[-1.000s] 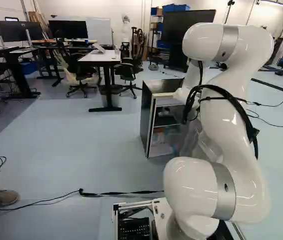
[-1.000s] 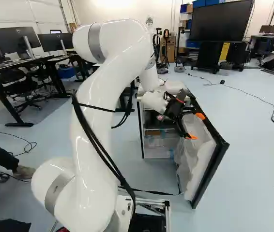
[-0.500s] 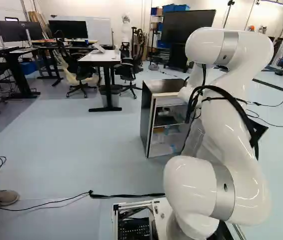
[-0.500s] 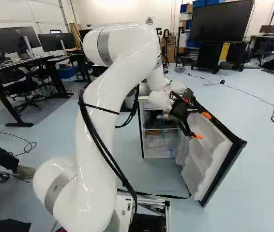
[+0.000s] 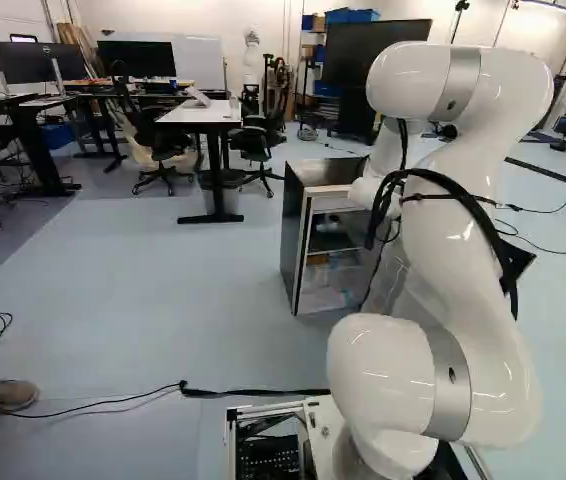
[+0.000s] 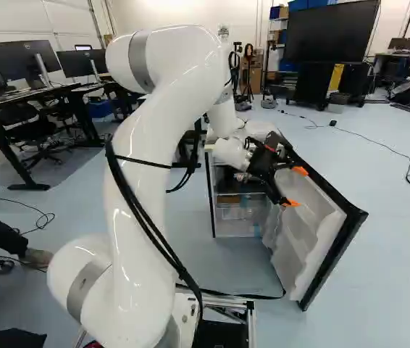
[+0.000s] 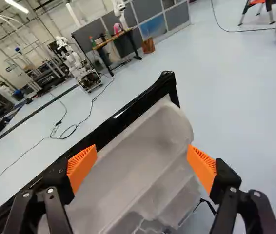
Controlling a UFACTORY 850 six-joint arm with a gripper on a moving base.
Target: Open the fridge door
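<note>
My gripper (image 6: 295,187) is at the inner side of the fridge door in the right base view. Seen from the wrist, the gripper (image 7: 142,166) stands open, with its orange pads wide apart and the door's white inner liner (image 7: 150,141) ahead of and below the gap. No grip on the door shows. The fridge door (image 6: 306,228) stands wide from the cabinet, its black edge outward. The fridge (image 5: 293,240) shows its dark side and part of its shelves in the left base view; my arm hides the rest.
A black strap (image 5: 253,391) lies across the floor ahead of the base. Beyond the fridge stand a white-topped table (image 5: 201,114), office chairs (image 5: 259,140) and a large screen (image 6: 332,32). Another robot (image 7: 72,61) stands far off in the wrist view, past loose floor cables (image 7: 65,129).
Over the last second the door has swung wider, then held its angle in the latest half second. My arm and gripper moved out with it, then a little back toward the cabinet. The base has stayed put.
</note>
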